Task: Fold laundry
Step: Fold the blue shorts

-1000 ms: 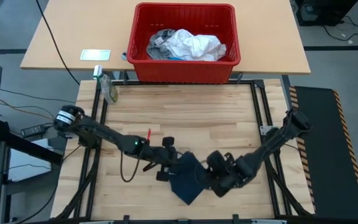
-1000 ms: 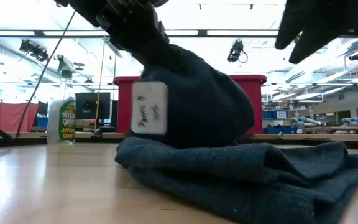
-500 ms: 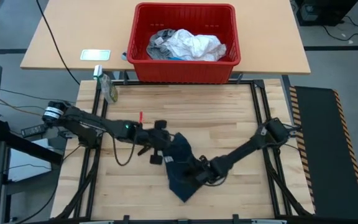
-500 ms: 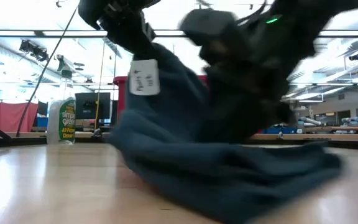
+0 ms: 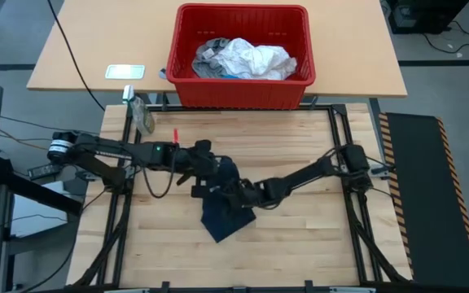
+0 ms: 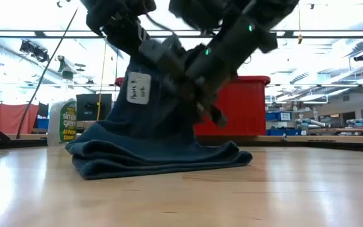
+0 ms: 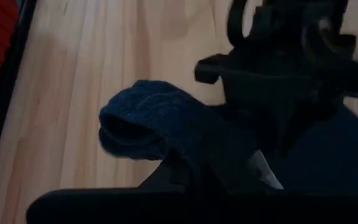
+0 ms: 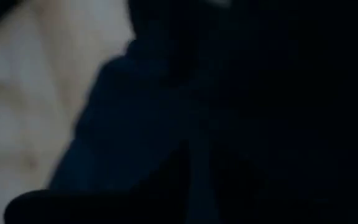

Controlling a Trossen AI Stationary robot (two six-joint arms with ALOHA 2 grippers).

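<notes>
Both grippers on the navy garment (image 5: 225,213), mid-tabletop (image 5: 300,236).
Left gripper (image 5: 215,172) jaws clamped on its raised edge; right gripper (image 5: 236,195) against it, jaws' state unclear.

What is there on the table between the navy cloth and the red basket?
Nothing: the high view shows only bare wood of the table between the navy cloth and the red basket.

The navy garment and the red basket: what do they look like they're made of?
The navy garment looks like soft, matte knit or fleece cloth: it slumps in thick rolled folds, with a white tag sewn on. The red basket looks like smooth moulded plastic, with rigid straight walls and a slight sheen.
</notes>
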